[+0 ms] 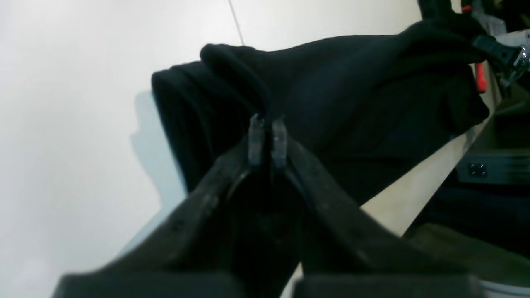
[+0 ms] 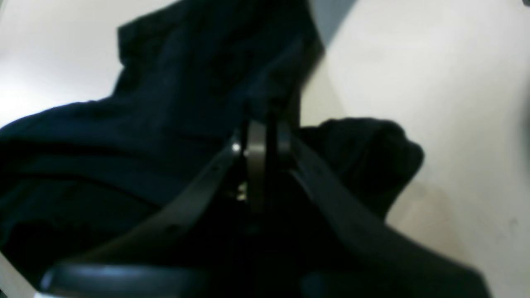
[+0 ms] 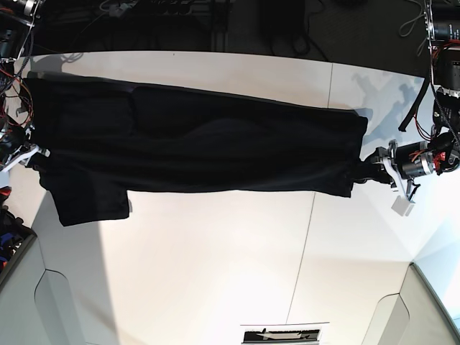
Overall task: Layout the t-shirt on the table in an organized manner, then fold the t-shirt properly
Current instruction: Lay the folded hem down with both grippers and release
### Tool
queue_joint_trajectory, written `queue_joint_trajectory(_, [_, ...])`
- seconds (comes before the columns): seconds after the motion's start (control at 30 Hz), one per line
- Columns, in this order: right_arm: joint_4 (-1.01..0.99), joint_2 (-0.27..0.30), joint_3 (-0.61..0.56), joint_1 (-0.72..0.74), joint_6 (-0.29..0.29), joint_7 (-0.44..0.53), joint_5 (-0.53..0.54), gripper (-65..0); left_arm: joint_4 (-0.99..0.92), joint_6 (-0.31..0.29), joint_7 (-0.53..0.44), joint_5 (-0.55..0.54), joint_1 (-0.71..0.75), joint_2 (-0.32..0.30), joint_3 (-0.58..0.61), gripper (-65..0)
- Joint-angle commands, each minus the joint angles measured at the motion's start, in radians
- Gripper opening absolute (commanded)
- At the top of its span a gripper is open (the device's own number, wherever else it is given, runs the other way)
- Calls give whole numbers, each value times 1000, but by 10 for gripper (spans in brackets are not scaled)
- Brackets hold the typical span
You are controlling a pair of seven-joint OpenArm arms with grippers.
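Lengthwise, t-shirt [image 3: 194,144] stretched left-right over table [image 3: 215,266]; left hand [image 1: 267,124], right hand [image 2: 265,132] pinch opposite ends.

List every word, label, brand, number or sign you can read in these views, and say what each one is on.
None can be read in any of the three views.
The t-shirt: plain black cloth, no print or label showing.
The table: bare white, only a thin seam line.
A small dark-and-white strip at the table's near edge in the base view: too small and blurred to tell whether it carries text.
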Motion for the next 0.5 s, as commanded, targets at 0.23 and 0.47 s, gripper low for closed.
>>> queue_joint_trajectory(0.23, [12, 22, 6, 17, -7, 92, -22, -230, 17, -9, -14, -3, -22, -22, -8, -451])
queue_joint_trajectory(0.47, [12, 22, 6, 80, -7, 188, -23, -230, 17, -9, 9, 27, -22, -25, -8, -451])
